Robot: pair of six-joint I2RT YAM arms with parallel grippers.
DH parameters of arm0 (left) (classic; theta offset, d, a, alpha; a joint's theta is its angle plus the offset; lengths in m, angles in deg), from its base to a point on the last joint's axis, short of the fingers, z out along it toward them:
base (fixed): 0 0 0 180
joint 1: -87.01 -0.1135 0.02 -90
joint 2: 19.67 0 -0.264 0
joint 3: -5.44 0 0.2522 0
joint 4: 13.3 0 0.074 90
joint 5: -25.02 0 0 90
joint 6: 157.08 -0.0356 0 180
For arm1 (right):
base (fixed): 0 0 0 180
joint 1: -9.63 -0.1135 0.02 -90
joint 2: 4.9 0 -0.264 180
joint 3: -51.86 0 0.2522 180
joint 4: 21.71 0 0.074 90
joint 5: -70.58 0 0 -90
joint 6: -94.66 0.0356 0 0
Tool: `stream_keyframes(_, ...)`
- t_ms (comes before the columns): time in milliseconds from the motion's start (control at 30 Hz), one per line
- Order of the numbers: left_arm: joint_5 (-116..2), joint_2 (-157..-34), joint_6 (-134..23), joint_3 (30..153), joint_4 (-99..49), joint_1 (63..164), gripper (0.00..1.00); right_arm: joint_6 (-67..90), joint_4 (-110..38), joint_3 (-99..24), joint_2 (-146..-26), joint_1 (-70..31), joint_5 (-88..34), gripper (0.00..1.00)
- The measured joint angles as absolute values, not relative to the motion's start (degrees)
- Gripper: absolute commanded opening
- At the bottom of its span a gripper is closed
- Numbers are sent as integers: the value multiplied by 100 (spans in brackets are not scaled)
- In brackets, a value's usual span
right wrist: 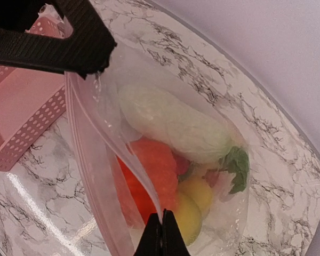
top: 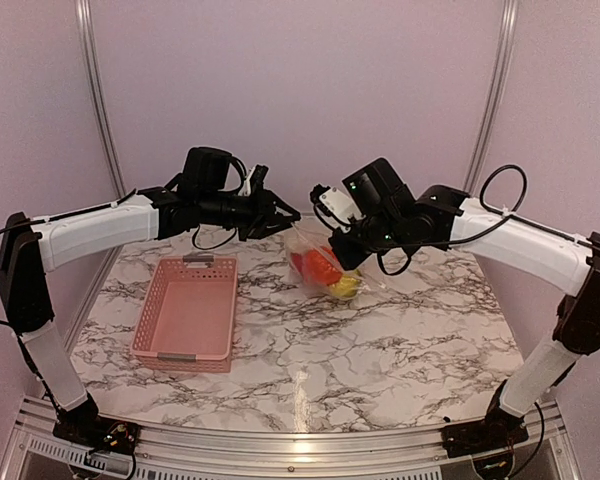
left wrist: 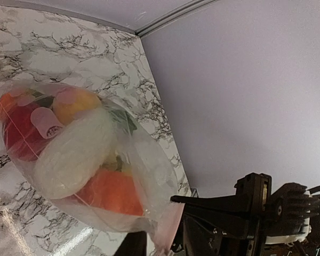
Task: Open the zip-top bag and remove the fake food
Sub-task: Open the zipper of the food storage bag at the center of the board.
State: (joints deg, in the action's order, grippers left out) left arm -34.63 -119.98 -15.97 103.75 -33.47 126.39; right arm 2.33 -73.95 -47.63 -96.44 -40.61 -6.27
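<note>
The clear zip-top bag (top: 325, 268) hangs over the marble table between my two grippers, its mouth pulled apart. Inside it lies the fake food (right wrist: 154, 170): an orange piece, a whitish-green cabbage (right wrist: 176, 122), yellow fruit (right wrist: 194, 200) and a red piece (left wrist: 18, 128). My right gripper (right wrist: 162, 214) is shut on one lip of the bag's rim; it also shows in the left wrist view as the right gripper (left wrist: 173, 199). My left gripper (left wrist: 162, 241) has its jaws slightly apart, with the pink zip strip (left wrist: 168, 229) lying between them. In the top view, the left gripper (top: 280, 215) and right gripper (top: 338, 250) face each other.
A pink perforated basket (top: 145, 315) stands on the table to the left of the bag, seen as the basket (right wrist: 21, 106) in the right wrist view. The back wall and its corner rail (left wrist: 170, 18) run close behind the bag.
</note>
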Motion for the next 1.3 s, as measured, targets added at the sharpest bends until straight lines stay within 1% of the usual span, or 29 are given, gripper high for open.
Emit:
stream_keyframes(67,-3498,-11994,-1628,10375,-3356,12639,52,391,-7373,-4853,-9701,-4061,-739,0)
stream_keyframes(100,-3539,-11990,-1621,10373,-3373,12639,55,487,-7355,-4890,-9728,-4063,-802,0)
stream_keyframes(167,-3623,-11952,-1678,10362,-3413,12639,58,655,-7318,-4953,-9773,-4063,-927,0)
stream_keyframes(300,-3961,-11646,-1778,10159,-3616,12637,57,1038,-7169,-5141,-9975,-4063,-1150,0)
stream_keyframes(600,-4628,-10610,-1848,9062,-3765,12648,47,1846,-6601,-5307,-10545,-4074,-1600,0)
stream_keyframes(800,-4965,-10536,-1800,8579,-3771,12836,45,2165,-6324,-5456,-10834,-4089,-1799,0)
stream_keyframes(1000,-5268,-10569,-1824,8526,-3747,12908,42,2301,-6201,-5509,-10890,-4100,-1853,0)
stream_keyframes(1167,-5426,-10840,-1877,8653,-3721,12908,39,2340,-6201,-5509,-10893,-4100,-1880,0)
stream_keyframes(1300,-5504,-11133,-1942,8852,-3684,12908,30,2360,-6203,-5522,-10897,-4100,-1886,0)
